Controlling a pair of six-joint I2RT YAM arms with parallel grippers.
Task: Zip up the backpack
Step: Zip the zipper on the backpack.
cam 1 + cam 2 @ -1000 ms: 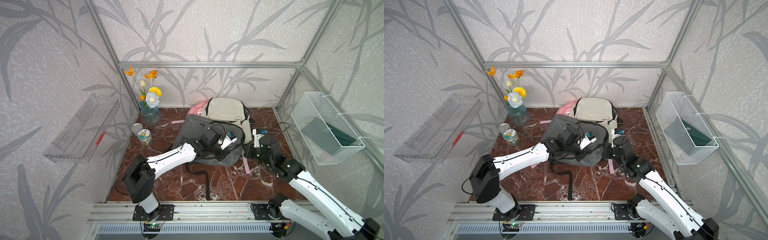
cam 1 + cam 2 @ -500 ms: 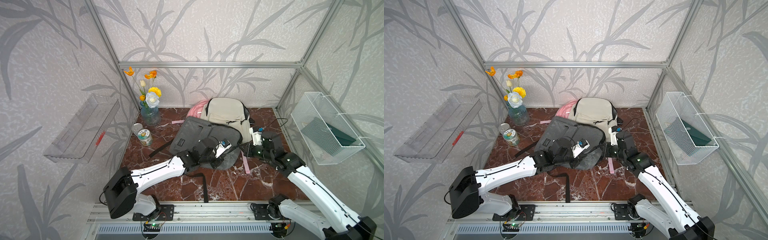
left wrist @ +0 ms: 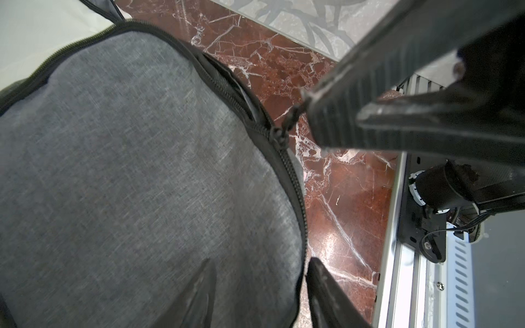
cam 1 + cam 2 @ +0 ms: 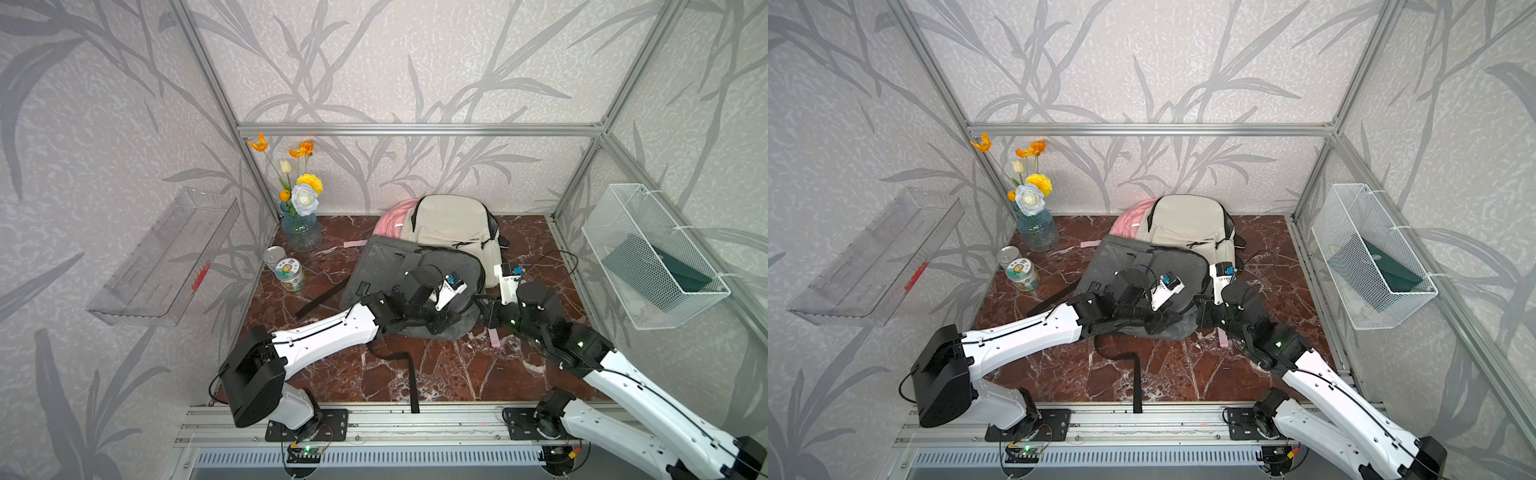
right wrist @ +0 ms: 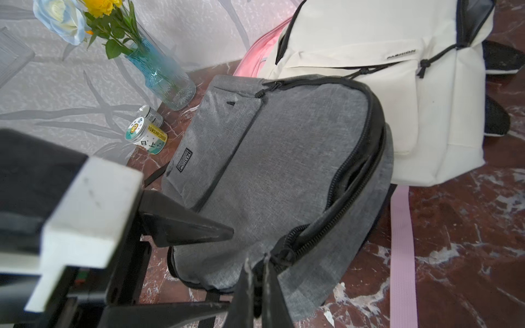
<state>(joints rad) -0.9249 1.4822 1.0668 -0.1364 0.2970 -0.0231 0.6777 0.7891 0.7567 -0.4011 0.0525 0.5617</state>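
The grey backpack lies flat on the marble floor. Its main zipper is closed on one side of the slider and gapes open on the other side, round the top. My right gripper is shut on the black zipper pull cord at the bag's near right corner. My left gripper is open, with one finger over the grey fabric and the other beyond the zipped edge, holding nothing.
A cream backpack and a pink bag lie behind the grey one. A flower vase and tin cans stand at the back left. A wire basket hangs right and a clear shelf left. Black strap trails forward.
My left gripper has gone from shut to open over the backpack's near edge, and its arm has swung lower toward the front. The right gripper stays shut on the pull.
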